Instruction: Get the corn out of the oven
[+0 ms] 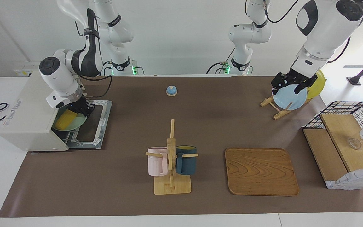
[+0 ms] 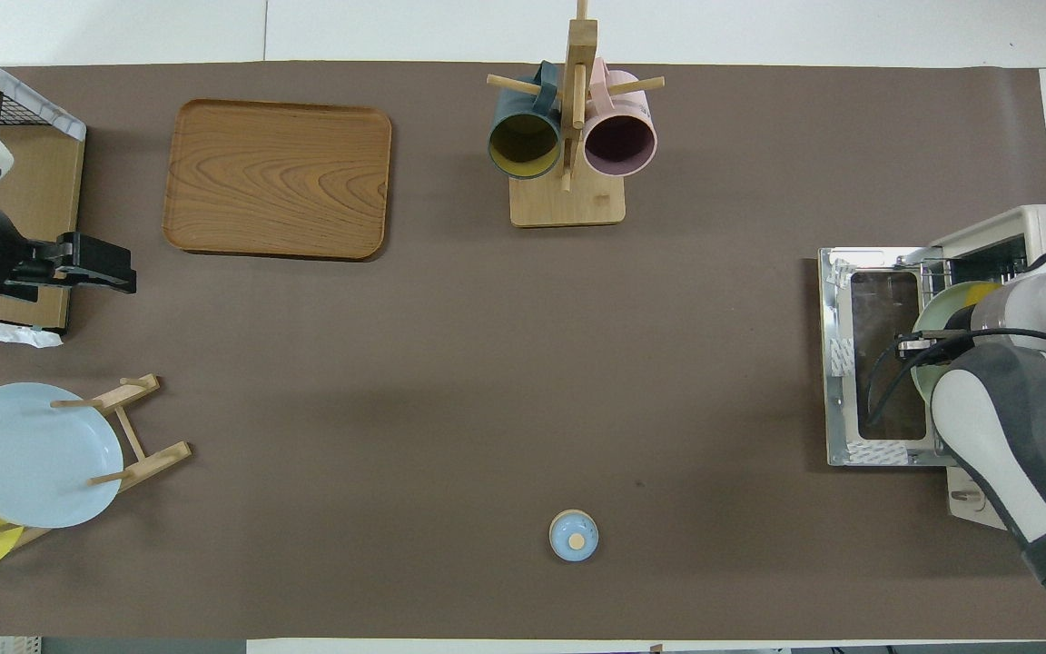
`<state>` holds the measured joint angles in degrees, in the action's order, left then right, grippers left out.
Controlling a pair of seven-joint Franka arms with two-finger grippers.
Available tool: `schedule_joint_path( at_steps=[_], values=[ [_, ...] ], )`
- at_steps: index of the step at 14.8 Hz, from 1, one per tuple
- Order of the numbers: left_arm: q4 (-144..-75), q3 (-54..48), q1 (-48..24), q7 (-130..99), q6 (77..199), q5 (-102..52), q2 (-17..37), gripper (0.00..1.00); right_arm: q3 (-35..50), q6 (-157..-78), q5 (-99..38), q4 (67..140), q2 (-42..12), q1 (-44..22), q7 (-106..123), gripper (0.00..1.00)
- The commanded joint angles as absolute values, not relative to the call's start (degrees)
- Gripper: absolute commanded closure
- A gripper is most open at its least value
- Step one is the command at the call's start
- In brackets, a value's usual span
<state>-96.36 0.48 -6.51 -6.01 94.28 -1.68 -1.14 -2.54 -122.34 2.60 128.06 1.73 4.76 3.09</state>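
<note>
The bright yellow ribbed corn cob [image 1: 65, 120] lies on a pale green plate [image 1: 77, 122] in the cream-white toaster oven's [image 1: 27, 119] mouth. Right gripper [image 1: 82, 108] is closed on the cob's end. Left gripper [image 1: 290, 84] waits, jaws apart, high beside the light blue plate [image 1: 290, 99].

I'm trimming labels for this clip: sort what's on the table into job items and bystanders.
Job: corn on the green plate in the open oven; right gripper shut on the corn.

Bystanders: waiting left gripper, open, high beside the plate rack; mug stand; wooden tray; bell; wire-framed box.
</note>
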Motion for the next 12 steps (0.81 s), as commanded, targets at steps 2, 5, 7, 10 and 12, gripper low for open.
schedule_joint_path(
  at_steps=[2, 5, 7, 10, 12],
  values=[
    [-98.79, 0.70, -7.03, -7.21, 96.06, -2.37, -3.08, 0.00, -1.76, -115.78, 2.90, 120.10, -0.86, -0.68, 0.64, 1.00],
    [-98.88, 0.70, -6.94, -7.12, 96.15, -2.37, -3.08, 0.00, -1.67, -109.08, 7.89, 113.39, -2.72, -9.73, -9.55, 1.00],
    [-98.88, 0.70, -6.94, -6.94, 96.15, -2.37, -3.08, 0.00, -1.67, -108.46, 8.70, 111.63, -3.60, -14.65, -13.87, 1.00],
    [-99.75, 0.70, -6.77, -6.68, 96.94, -2.37, -3.43, 0.00, -1.67, -107.58, 8.27, 106.10, -8.60, -21.42, -22.64, 1.00],
    [-100.19, 0.70, -6.77, -6.59, 97.38, -2.37, -3.51, 0.00, -1.41, -107.58, 7.82, 102.15, -12.54, -25.82, -29.41, 1.00]
  ],
)
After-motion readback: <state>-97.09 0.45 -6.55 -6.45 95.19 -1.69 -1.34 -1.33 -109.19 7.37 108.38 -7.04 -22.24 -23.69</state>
